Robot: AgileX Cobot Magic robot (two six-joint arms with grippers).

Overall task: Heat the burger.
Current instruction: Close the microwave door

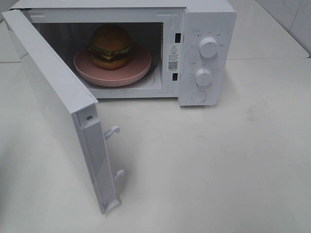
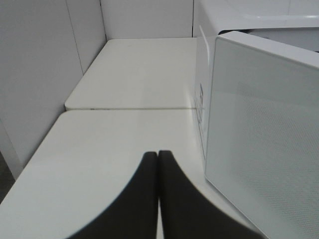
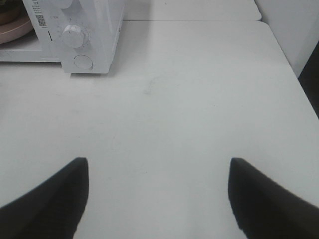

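Observation:
The burger [image 1: 111, 46] stands upright on a round pink plate [image 1: 112, 74] inside the open white microwave [image 1: 206, 29]. The microwave door [image 1: 58, 107] hangs swung out toward the front left. Neither arm shows in the exterior high view. In the left wrist view my left gripper [image 2: 158, 155] is shut with nothing in it, its black fingers pressed together beside the outer face of the door [image 2: 264, 149]. My right gripper [image 3: 158, 164] stands open and empty over bare table, with the microwave's control panel [image 3: 79, 37] ahead of it and the plate's edge [image 3: 12, 32] just visible.
Two white knobs [image 1: 208, 47] [image 1: 202, 76] and a round button [image 1: 198, 96] sit on the microwave's right panel. Two latch hooks [image 1: 112, 131] stick out of the door's free edge. A white wall [image 2: 35, 74] stands close beyond the table's left side.

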